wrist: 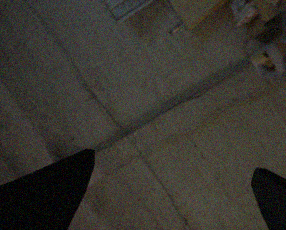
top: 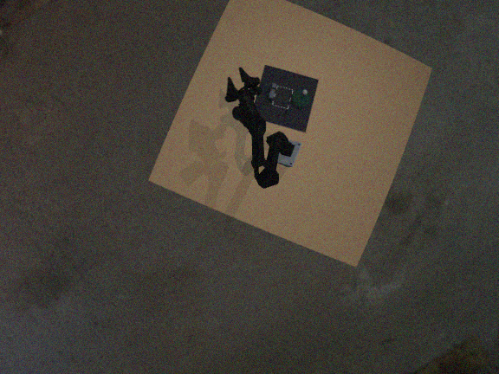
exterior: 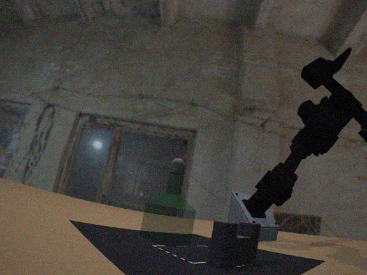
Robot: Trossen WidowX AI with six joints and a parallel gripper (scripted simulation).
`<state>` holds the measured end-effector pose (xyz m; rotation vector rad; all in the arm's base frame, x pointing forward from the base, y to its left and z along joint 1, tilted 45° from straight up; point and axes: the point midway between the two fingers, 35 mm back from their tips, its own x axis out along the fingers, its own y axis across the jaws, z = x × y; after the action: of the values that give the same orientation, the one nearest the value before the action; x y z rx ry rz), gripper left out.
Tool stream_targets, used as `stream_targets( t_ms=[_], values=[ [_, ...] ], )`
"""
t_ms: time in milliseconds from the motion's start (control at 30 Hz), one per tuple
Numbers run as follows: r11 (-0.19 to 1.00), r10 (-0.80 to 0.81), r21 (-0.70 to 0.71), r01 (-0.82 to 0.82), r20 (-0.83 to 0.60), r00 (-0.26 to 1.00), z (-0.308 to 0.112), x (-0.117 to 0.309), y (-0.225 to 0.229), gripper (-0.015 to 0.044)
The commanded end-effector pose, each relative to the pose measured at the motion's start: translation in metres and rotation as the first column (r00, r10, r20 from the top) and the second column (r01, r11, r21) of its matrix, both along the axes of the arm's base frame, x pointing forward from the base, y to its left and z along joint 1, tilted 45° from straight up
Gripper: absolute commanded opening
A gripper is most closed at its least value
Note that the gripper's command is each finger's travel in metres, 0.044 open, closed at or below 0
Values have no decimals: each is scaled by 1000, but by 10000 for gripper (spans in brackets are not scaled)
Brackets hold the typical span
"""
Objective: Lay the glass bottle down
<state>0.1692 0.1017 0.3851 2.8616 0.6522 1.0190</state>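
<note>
A green glass bottle (exterior: 169,210) with a pale, rounded top stands upright on a dark mat (exterior: 105,239), its see-through body narrowing to a neck. In front of it, dashed white lines mark an outline (exterior: 173,255) on the mat, partly hidden behind the grey U-shaped rest (exterior: 224,243), whose notch opens upward. The mat lies on a tan worktop (exterior: 28,200). Behind the rest, a black arm (exterior: 275,183) rises from a light grey slanted base (exterior: 236,205) and leans to the right, its jaws (exterior: 358,90) high above the worktop and well apart from the bottle. A worn wall with framed windows (exterior: 116,146) stands behind.
</note>
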Motion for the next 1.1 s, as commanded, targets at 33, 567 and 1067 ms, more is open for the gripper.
stream_targets(
  t_ms=[33, 567, 1067],
  values=[
    [999, -22, -34, 22, -7, 1000, -2, 5, 1, 440],
    [501, -472, -848, 173, -100, 876, -105, 141, -41, 440],
    [122, -456, -914, -387, -398, 796, -244, 166, -175, 440]
  ],
)
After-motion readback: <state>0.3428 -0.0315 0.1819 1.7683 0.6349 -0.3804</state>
